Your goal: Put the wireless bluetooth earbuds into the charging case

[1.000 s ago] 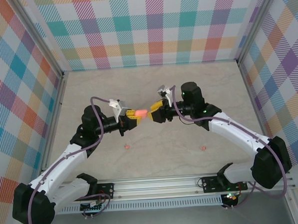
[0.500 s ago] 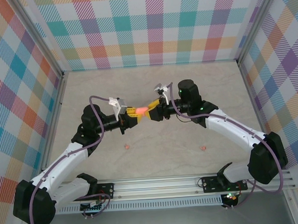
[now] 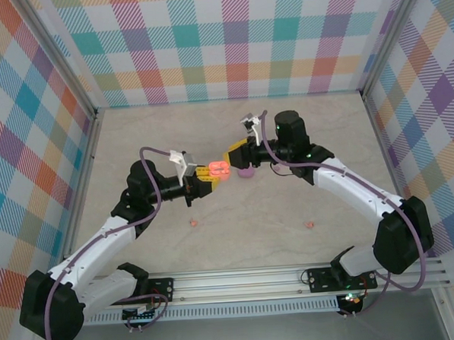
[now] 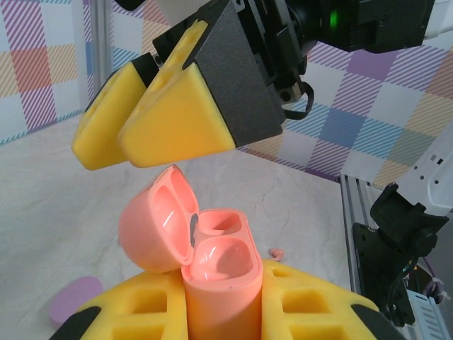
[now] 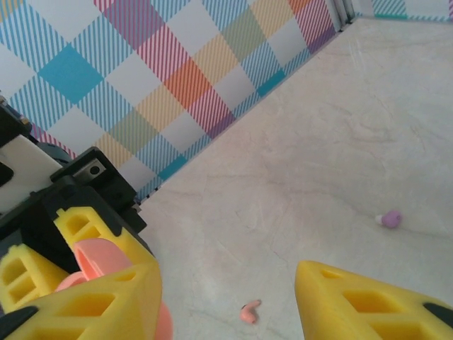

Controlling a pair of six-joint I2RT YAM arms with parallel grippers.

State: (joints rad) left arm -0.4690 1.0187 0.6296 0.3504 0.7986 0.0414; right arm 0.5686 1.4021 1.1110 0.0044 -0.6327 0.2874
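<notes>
Open case point(image 3: 218, 169) in left tool point(image 3: 207, 182), right tool point(image 3: 237, 150) just beyond

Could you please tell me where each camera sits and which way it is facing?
Top external: above, behind the bases, looking down on the table; both arms, left end effector and right end effector show.
Left wrist: on the left arm, looking along its fingers, shut on the open orange case, toward the right end effector.
Right wrist: on the right arm, looking down across the table between its open fingers.
Shared: all show the orange case.
</notes>
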